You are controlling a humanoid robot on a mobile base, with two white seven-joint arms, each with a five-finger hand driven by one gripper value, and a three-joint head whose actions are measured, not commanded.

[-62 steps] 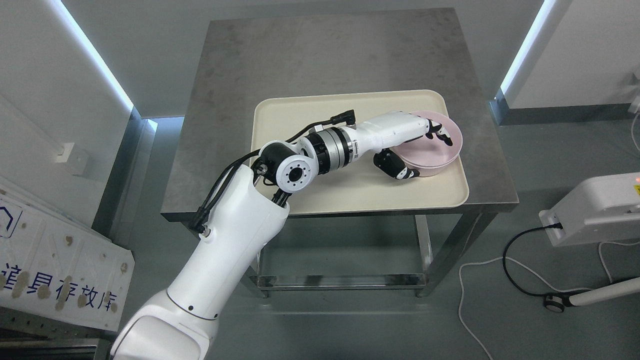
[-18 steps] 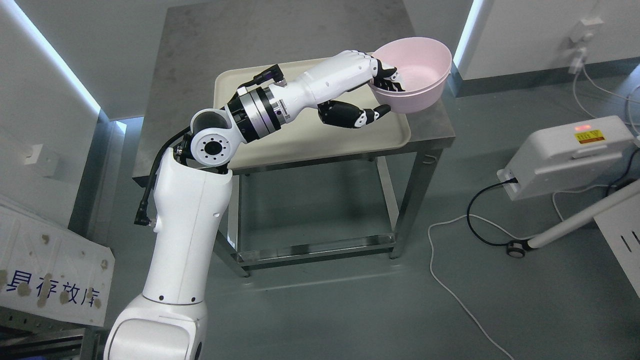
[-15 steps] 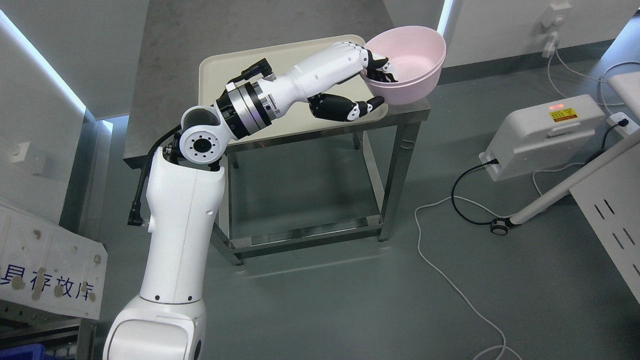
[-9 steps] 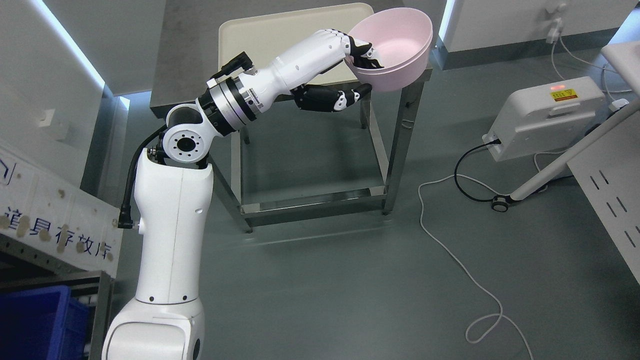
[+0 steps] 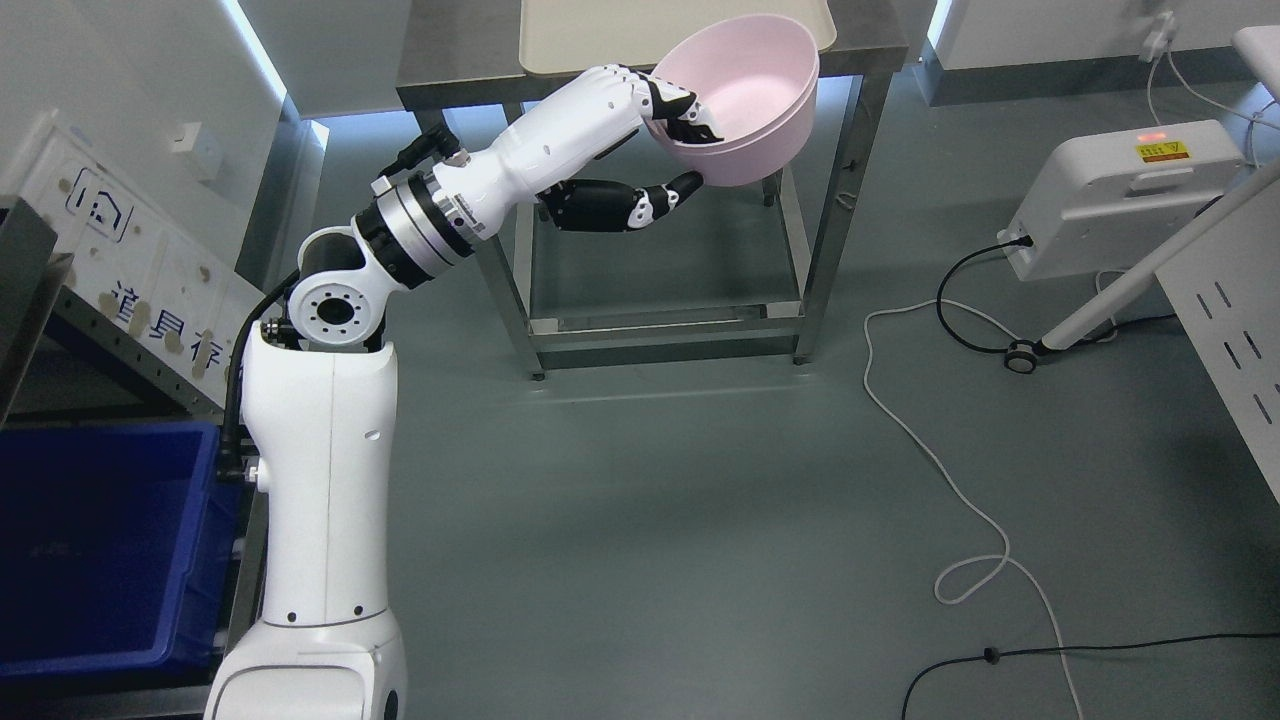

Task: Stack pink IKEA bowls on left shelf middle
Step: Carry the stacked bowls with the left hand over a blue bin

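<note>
A pink bowl (image 5: pixel 755 95) hangs in the air in front of the steel table (image 5: pixel 460 85), tilted slightly toward me. My left hand (image 5: pixel 675 140) is shut on its near rim: fingers (image 5: pixel 680 110) curl inside the bowl and the black thumb (image 5: pixel 665 193) presses its outer wall from below. The white left arm reaches up from the lower left. A cream tray (image 5: pixel 580 35) lies on the table behind the bowl. No right arm shows.
A blue bin (image 5: pixel 100 540) sits in a metal shelf frame at the lower left, with a white sign panel (image 5: pixel 130 270) above it. White and black cables (image 5: pixel 950 470) trail across the grey floor. A white box unit (image 5: pixel 1130 190) stands at right.
The bowl was lifted off the tray and is now carried in the left hand. The whole view has swung away from the table, bringing the floor and blue bin into sight.
</note>
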